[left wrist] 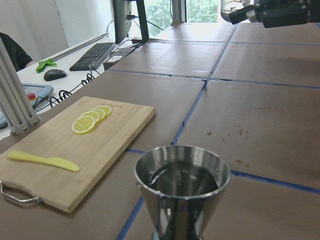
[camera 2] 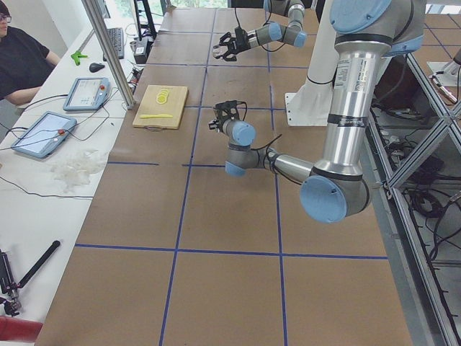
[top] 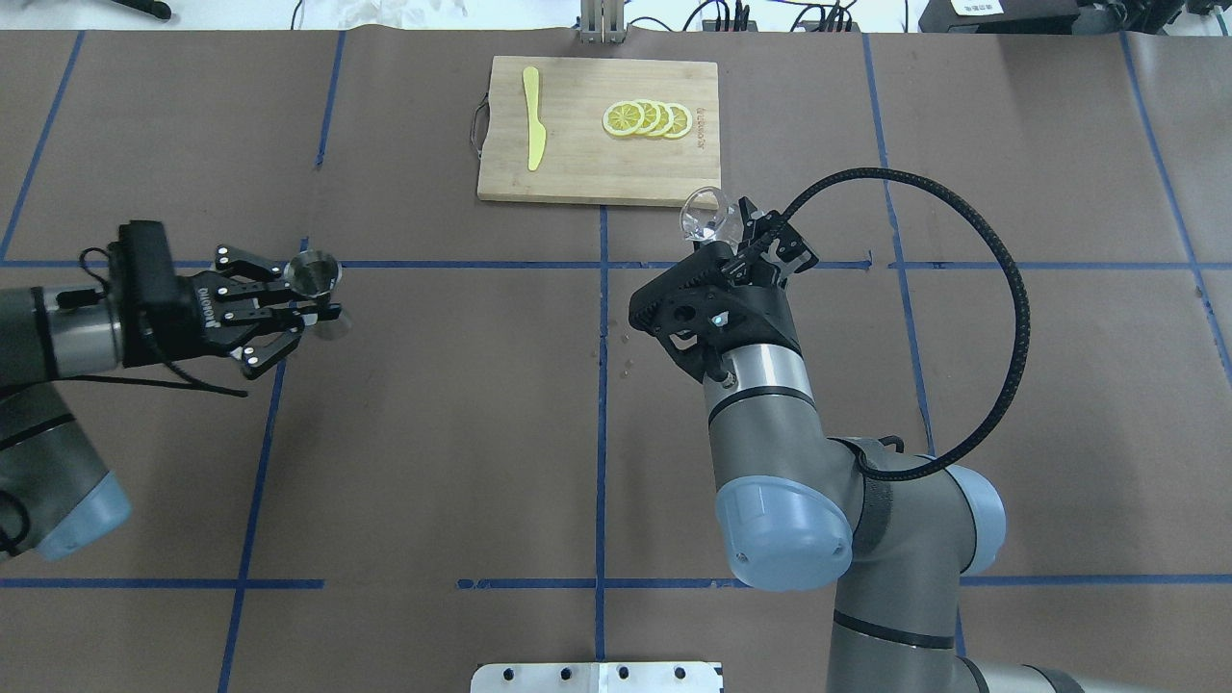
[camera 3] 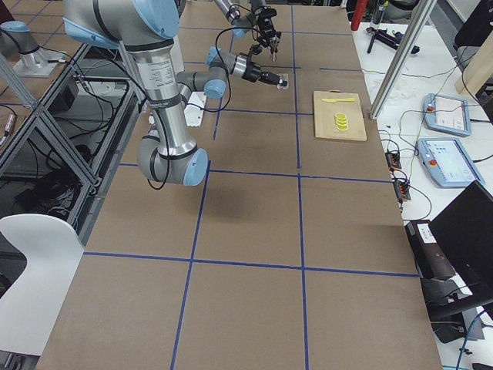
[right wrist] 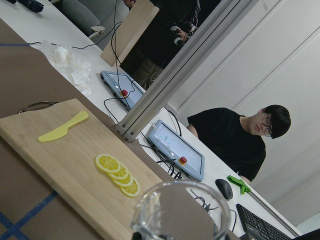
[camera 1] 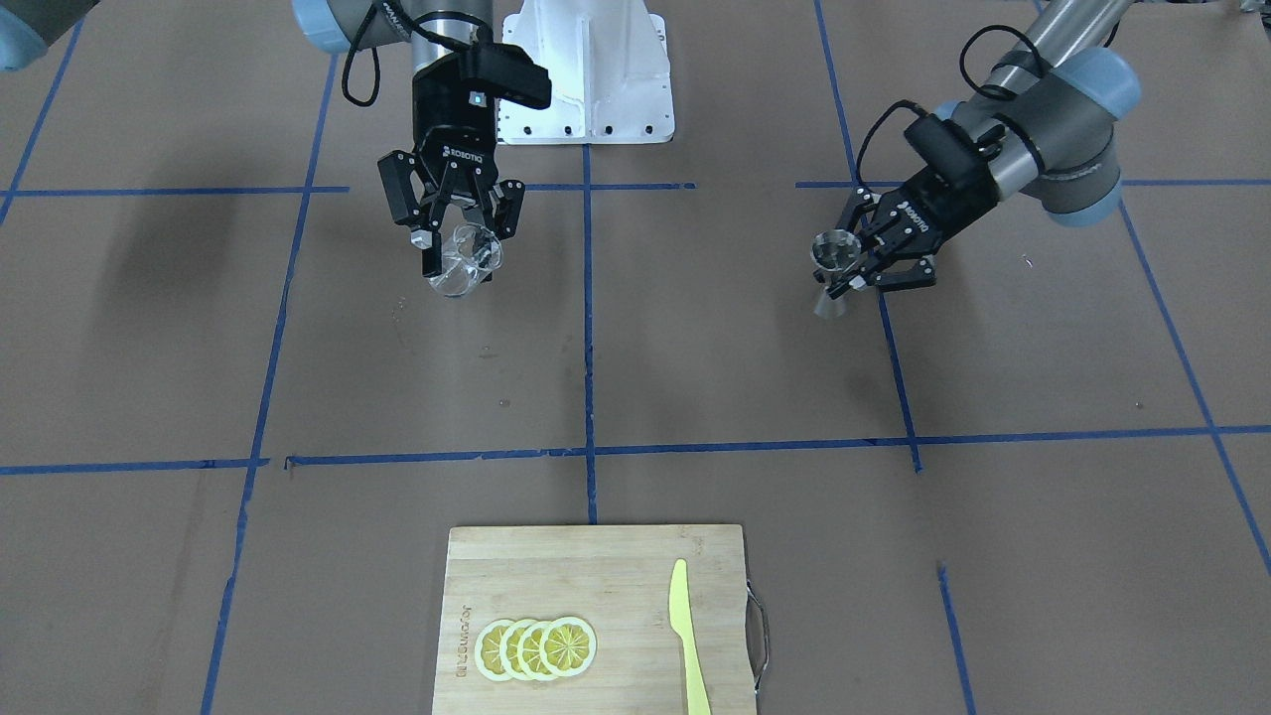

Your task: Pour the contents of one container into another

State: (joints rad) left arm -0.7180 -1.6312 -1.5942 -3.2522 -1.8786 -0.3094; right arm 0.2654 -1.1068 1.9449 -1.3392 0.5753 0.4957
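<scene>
My right gripper [camera 1: 462, 248] is shut on the small clear glass measuring cup [camera 1: 464, 262], which hangs tilted above the table. The overhead view shows the cup [top: 705, 214] at the tip of the right gripper [top: 731, 231], just short of the cutting board. My left gripper [camera 1: 844, 276] is shut on the waist of the shiny steel jigger [camera 1: 832, 268], which stands roughly upright. In the left wrist view the jigger [left wrist: 182, 185] has liquid in its upper cone. About one grid cell of table separates the cup from the jigger [top: 314, 274] in the left gripper [top: 322, 300].
A bamboo cutting board [camera 1: 596, 566] lies at the far table edge with lemon slices [camera 1: 536, 647] and a yellow plastic knife [camera 1: 687, 636] on it. The white robot mount [camera 1: 586, 70] sits between the arms. Operators, tablets and a keyboard lie beyond the table edge.
</scene>
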